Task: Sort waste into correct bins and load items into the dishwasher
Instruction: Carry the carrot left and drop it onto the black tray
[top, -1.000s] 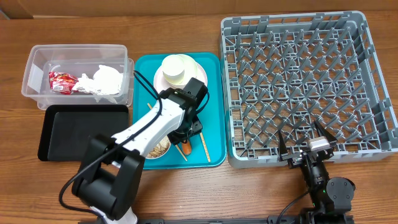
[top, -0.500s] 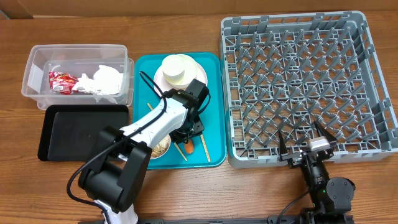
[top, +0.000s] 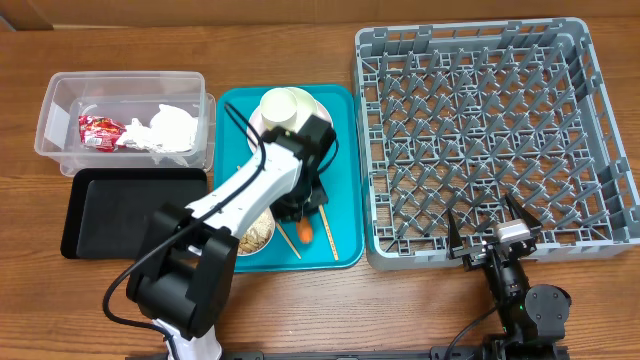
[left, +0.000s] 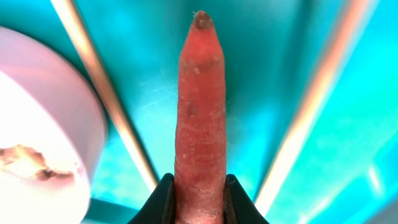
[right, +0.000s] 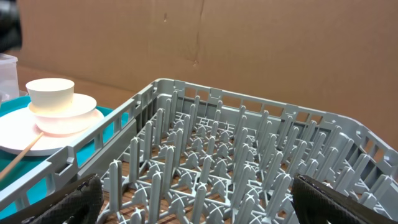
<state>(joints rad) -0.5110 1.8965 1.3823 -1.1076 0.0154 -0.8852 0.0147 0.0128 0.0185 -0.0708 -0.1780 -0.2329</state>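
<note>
My left gripper (left: 199, 182) is shut on the thick end of the small orange carrot (left: 199, 106), whose tip points away over the teal tray (left: 261, 50). In the overhead view, the carrot (top: 305, 232) shows just below the left gripper (top: 300, 213). Two wooden chopsticks (left: 102, 93) (left: 314, 99) lie on the tray either side of the carrot. A white bowl (top: 255, 235) holding beige scraps sits to the left. A white cup (top: 283, 105) is stacked on the round plate (top: 258, 130). My right gripper (right: 202, 202) is open at the near edge of the grey dish rack (top: 490, 140).
The clear tub (top: 60, 90) at the back left holds the red wrapper (top: 98, 132) and crumpled white paper (top: 165, 130). The black tray (top: 135, 215) lies in front of it, left of the teal tray (top: 345, 170).
The left jaws have closed on the carrot, and the left wrist has shifted slightly toward the plate. The right arm has not moved.
</note>
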